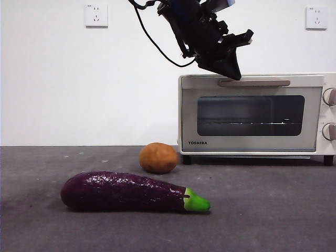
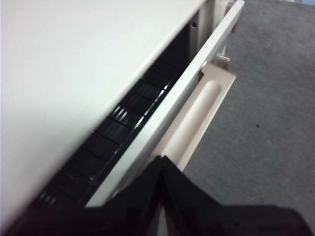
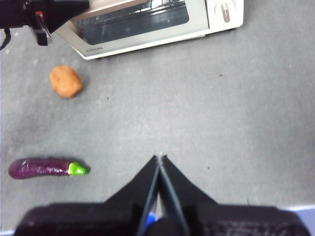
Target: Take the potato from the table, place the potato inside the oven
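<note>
Potato (image 1: 158, 157) sits beside oven (image 1: 252, 113); left hand (image 1: 231, 67), pressed together, hovers at oven's handle (image 1: 254, 83).

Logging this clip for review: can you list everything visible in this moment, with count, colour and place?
potato: one, orange-brown, on the table beside the oven's front corner
eggplant: one, purple with green tip, lying nearest the front camera
oven: one, cream, dark glass door, far side of table
table: one, dark grey
wall sockets: two, white, on the wall
left hand: black, shut, above the oven's door handle
right hand: black, shut, above bare table
</note>
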`<state>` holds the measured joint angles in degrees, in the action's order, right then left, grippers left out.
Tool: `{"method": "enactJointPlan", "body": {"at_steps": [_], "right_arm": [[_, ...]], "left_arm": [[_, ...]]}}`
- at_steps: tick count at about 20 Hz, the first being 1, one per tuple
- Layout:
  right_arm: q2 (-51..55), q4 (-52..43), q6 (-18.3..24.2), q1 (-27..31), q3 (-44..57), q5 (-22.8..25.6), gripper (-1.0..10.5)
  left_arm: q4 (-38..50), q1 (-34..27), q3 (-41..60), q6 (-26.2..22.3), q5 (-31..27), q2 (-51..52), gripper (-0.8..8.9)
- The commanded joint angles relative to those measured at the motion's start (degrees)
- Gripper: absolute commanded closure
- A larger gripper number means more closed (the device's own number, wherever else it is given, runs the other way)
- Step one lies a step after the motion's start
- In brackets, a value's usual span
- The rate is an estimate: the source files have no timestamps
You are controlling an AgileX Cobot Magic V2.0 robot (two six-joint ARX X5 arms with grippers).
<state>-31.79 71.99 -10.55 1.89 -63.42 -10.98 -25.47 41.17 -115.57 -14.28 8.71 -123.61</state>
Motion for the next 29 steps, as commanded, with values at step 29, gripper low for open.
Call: {"method": "enactJointPlan", "body": {"at_steps": [29], "right_arm": [[0.17, 6.56, -0.83, 0.04, -19.63, -0.2, 9.5]], "left_arm": [[-21.33, 5.66, 2.67, 7.23, 1.57, -3.08, 8.21]]}}
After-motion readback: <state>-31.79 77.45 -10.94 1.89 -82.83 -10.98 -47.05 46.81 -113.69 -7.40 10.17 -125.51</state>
